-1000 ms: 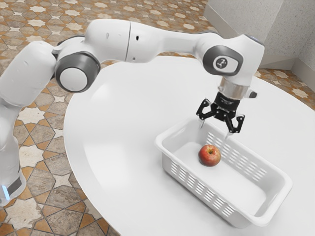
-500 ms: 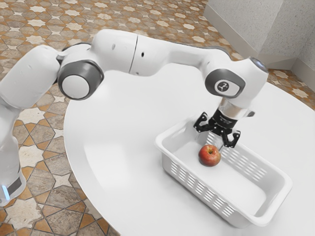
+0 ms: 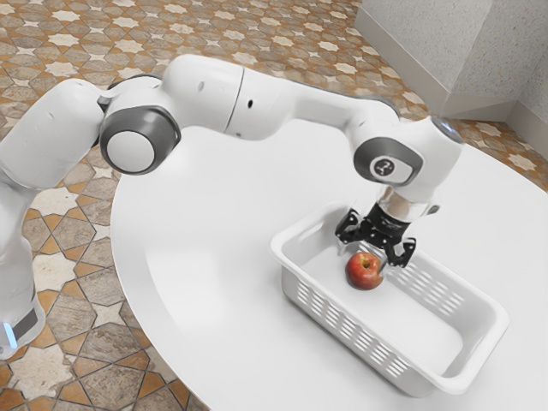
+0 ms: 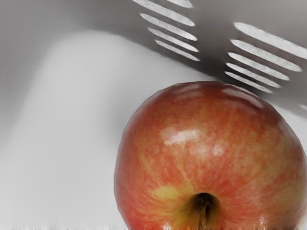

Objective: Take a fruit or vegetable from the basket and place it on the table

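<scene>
My gripper (image 3: 370, 257) is down inside the white basket (image 3: 334, 330) with its fingers spread apart, open. Between and just below the fingers lies the red apple (image 3: 363, 271), resting on the basket floor; whether a finger touches it I cannot tell. In the wrist view the apple (image 4: 206, 148) is large and close under the hand, its stem hollow facing up, with the slotted basket wall (image 4: 211, 38) beyond it.
The basket stands on a round white table (image 3: 205, 257), its high slotted walls around the gripper. Bare tabletop (image 3: 197, 197) extends on the basket's side toward the exterior view's left. A patterned tile floor surrounds the table.
From above the basket, my hand has come down into it, around the apple, shifting slightly toward the exterior view's left. The apple and basket have stayed where they were.
</scene>
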Available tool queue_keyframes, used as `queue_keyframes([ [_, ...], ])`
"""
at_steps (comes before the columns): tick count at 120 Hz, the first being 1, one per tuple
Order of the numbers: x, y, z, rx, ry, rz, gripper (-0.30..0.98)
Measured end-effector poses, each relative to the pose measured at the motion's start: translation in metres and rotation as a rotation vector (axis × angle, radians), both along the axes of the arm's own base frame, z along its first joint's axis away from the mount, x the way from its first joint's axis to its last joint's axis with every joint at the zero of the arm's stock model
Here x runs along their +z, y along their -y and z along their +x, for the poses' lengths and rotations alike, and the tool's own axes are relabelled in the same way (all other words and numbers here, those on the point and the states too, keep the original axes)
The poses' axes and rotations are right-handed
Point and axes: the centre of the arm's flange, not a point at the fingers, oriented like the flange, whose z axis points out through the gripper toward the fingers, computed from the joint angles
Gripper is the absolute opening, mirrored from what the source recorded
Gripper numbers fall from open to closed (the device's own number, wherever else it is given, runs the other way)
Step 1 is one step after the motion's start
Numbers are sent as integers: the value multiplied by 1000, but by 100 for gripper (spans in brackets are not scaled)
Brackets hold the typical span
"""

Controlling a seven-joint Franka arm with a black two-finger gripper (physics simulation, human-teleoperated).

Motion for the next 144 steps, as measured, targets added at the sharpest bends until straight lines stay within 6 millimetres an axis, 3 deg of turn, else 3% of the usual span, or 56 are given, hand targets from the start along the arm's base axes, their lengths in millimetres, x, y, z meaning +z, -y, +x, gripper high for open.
queue_keyframes([
  [68, -33, -3, 2, 41, -5, 19, 69],
  [144, -43, -12, 9, 40, 26, 81, 69],
])
